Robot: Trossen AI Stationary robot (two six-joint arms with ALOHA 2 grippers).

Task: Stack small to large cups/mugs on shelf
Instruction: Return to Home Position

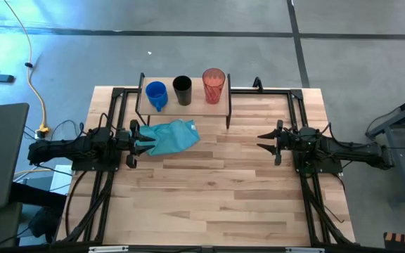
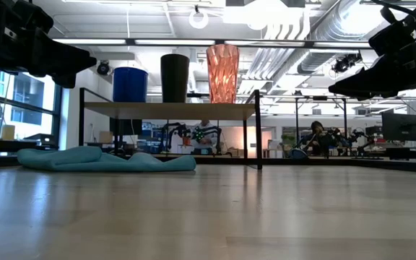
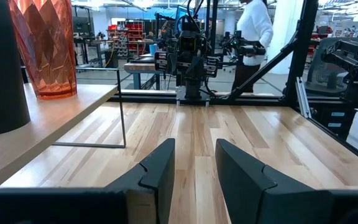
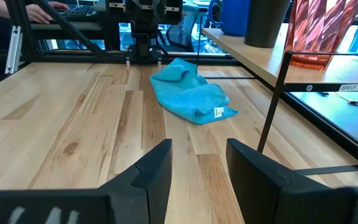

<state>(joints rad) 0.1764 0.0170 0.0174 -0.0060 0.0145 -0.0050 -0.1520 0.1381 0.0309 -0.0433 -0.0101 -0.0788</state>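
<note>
Left gripper (image 1: 139, 138), right gripper (image 1: 262, 140) released; faceted translucent tumbler (image 1: 214, 85) on wood shelf (image 1: 195, 109).

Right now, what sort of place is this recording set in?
Most likely a robotics lab or workshop. Beyond the table, the low view shows more robot arms, exposed ceiling ducts and a person farther back. The high view shows a bare concrete floor.
</note>
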